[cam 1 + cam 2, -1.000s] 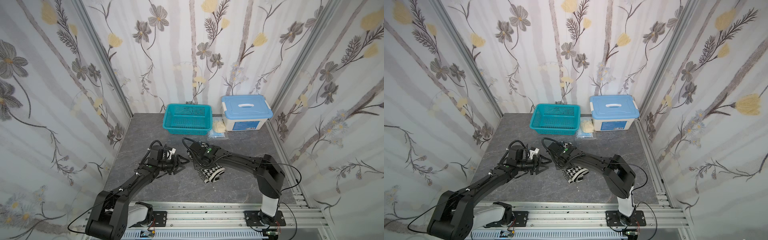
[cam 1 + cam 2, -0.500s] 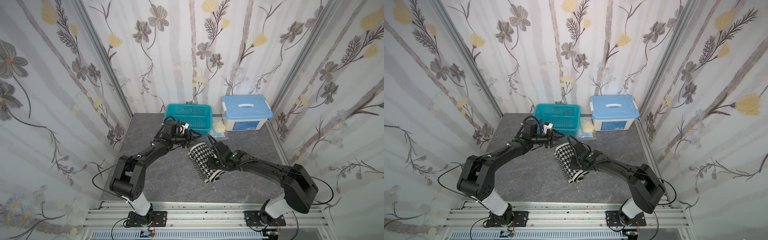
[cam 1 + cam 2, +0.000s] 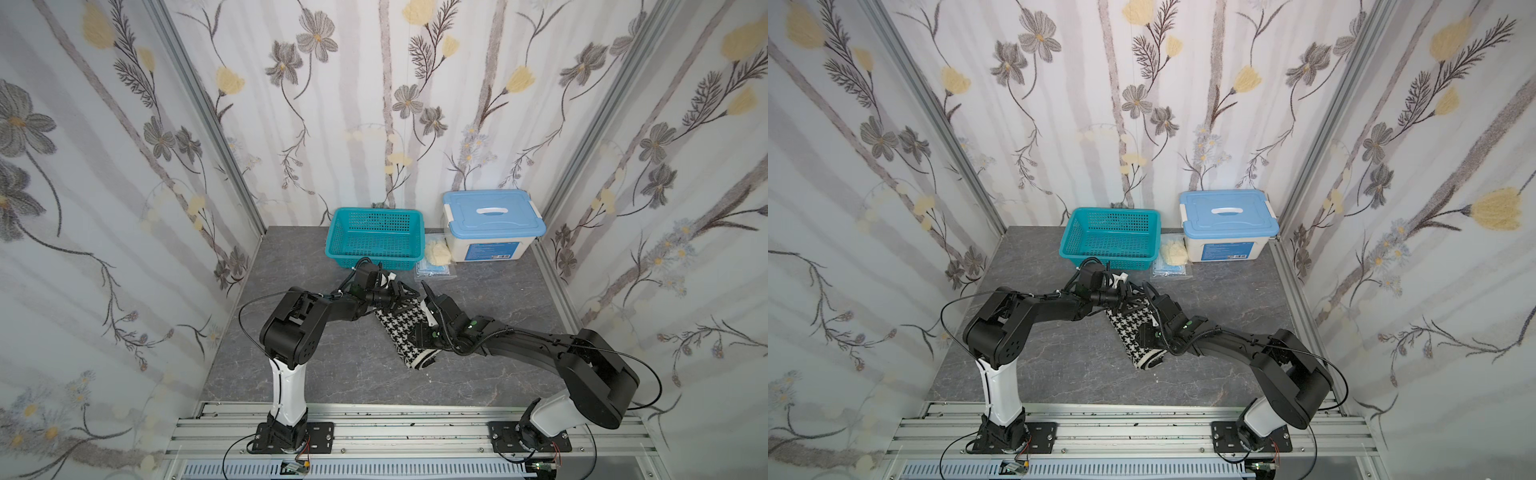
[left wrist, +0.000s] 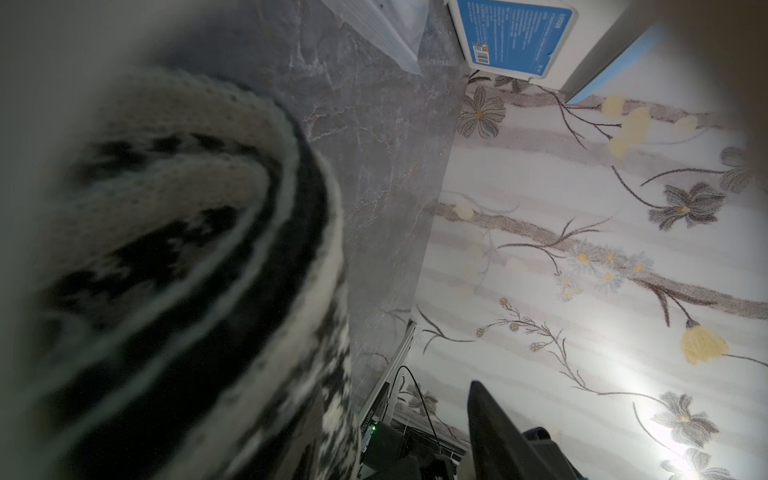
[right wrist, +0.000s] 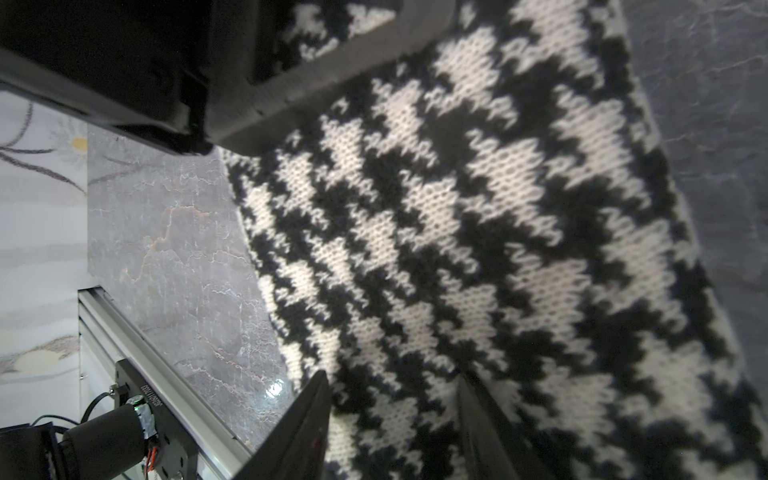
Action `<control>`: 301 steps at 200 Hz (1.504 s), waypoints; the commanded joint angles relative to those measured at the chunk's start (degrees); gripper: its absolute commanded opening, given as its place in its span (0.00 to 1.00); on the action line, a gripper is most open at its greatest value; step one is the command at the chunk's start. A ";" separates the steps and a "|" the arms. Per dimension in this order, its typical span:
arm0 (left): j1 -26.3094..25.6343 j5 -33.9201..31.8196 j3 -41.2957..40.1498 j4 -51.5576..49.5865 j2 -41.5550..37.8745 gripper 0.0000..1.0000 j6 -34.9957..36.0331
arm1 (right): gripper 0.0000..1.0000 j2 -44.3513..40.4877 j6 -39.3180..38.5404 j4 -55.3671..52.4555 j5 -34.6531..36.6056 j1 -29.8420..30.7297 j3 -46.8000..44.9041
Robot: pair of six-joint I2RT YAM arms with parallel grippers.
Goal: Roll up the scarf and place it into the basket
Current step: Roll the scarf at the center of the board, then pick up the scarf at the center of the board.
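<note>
On the grey marbled tabletop (image 3: 332,365) lies the scarf (image 3: 399,332), a houndstooth knit loosely folded over itself. The right gripper (image 5: 392,374) sits half-spread over it, the left gripper (image 3: 403,300) at its far end; whether either grips, I cannot tell. Beyond stand the teal perforated basket (image 3: 382,222) and a white storage box (image 3: 492,216), blue lid on.

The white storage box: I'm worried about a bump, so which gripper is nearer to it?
Right. The right gripper is over the scarf, on the side toward the storage box; the left gripper is farther off, at the scarf's far end, before the basket.
</note>
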 commanded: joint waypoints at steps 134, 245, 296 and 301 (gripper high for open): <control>4.87 7.68 13.28 -14.35 1.73 0.77 12.03 | 0.57 -8.06 -7.26 -9.09 -11.80 -9.98 5.53; 3.87 -7.11 1.03 -43.47 -23.43 1.00 19.97 | 0.83 6.80 -15.63 -16.98 -19.12 -22.23 20.14; 1.35 -7.56 -9.85 -24.61 -20.55 1.00 10.46 | 0.86 13.56 -19.06 -16.21 -26.35 -22.35 21.69; 1.03 -7.84 -9.94 -23.60 -19.68 1.00 10.04 | 0.86 13.86 -19.19 -15.81 -26.79 -22.39 21.21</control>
